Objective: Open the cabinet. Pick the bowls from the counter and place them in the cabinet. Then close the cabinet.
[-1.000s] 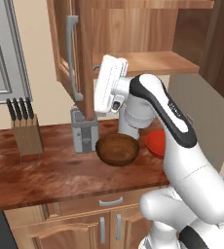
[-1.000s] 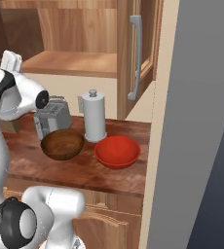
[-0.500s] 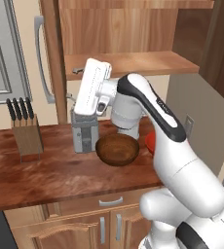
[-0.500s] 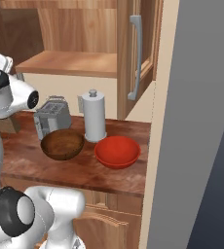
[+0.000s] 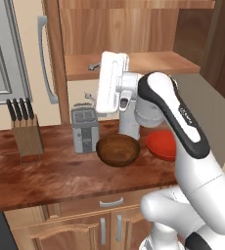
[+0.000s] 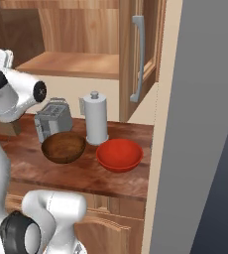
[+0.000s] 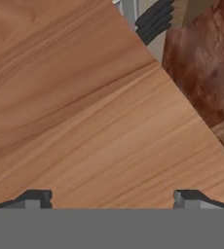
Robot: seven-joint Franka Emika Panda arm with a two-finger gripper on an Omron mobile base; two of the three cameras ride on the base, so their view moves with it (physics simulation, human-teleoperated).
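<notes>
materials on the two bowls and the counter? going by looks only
Brown bowl: looks like wood, matte dark brown with faint grain and no shine.
Red bowl: glossy, even red with soft highlights along the rim; glazed ceramic or plastic, can't tell which.
Counter: reddish-brown wood grain with a thick edge; solid wood or a wood-look laminate, the look leaves that open.
</notes>
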